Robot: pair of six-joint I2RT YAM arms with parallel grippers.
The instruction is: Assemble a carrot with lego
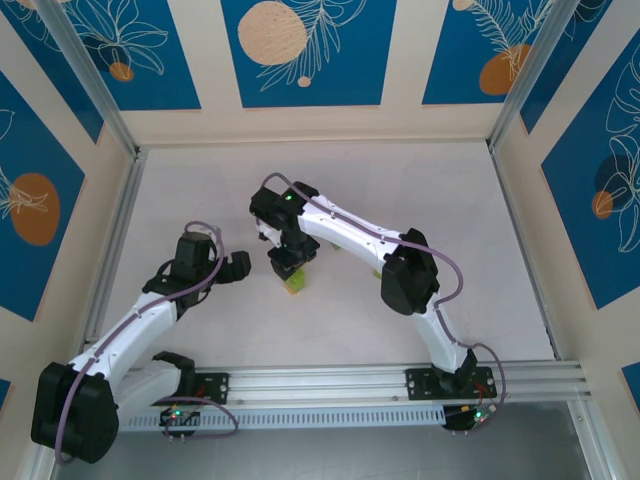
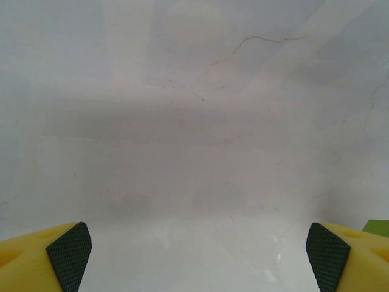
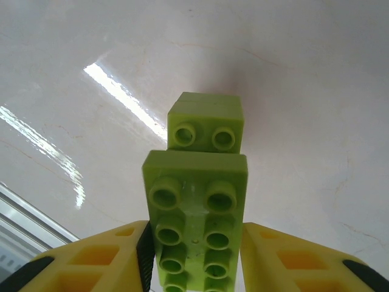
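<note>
Our left arm (image 1: pixel 130 325) reaches forward and right. The left gripper (image 1: pixel 236 267) is spread wide, its pads (image 2: pixel 70 252) at opposite corners of the wrist view. Our right arm (image 1: pixel 350 232) bends left across the middle. The right gripper (image 1: pixel 290 262) points down, fingers (image 3: pixel 109 261) clamped on a lime-green brick (image 3: pixel 197 207).

text: none is reading legibly | lego bricks (image 3: pixel 196 207): studs are showing no readable lettering | wall panels (image 1: pixel 300 50): are carrying leaf and circle prints, no writing or numbers
</note>
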